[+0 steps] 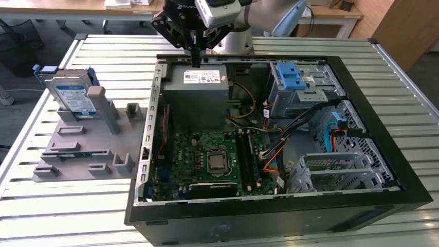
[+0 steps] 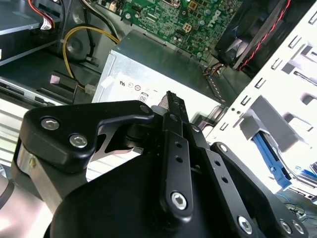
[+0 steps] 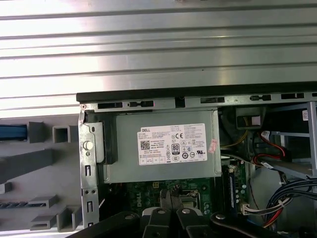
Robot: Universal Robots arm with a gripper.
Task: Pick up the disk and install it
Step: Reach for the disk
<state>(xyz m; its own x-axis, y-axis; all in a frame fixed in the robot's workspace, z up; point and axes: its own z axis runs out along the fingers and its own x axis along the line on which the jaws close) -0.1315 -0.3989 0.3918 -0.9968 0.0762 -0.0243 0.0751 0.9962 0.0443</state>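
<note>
Pincer (image 1: 197, 64) hangs tip-down over the far edge of the open PC case (image 1: 274, 216), fingers closed together w/ nothing btwn them, as both wrist views also show (image 2: 171, 99) (image 3: 168, 197). Right below its tip sits the grey power-supply box (image 1: 199, 98) w/ white sticker; whether tip touches it or hovers just above, can't tell. The disk (image 1: 74, 98) is well apart from the pincer, toward the exterior view's left, outside the case: stands upright in a grey fixture (image 1: 89, 149) on the slatted table (image 1: 69, 206), label facing out, blue carrier round it. Beyond the pincer on the other side, inside the case, is the metal drive cage (image 1: 298, 85) w/ blue latches. Motherboard (image 1: 205, 154) lies past the power-supply box, nearer the case's front wall.
</note>
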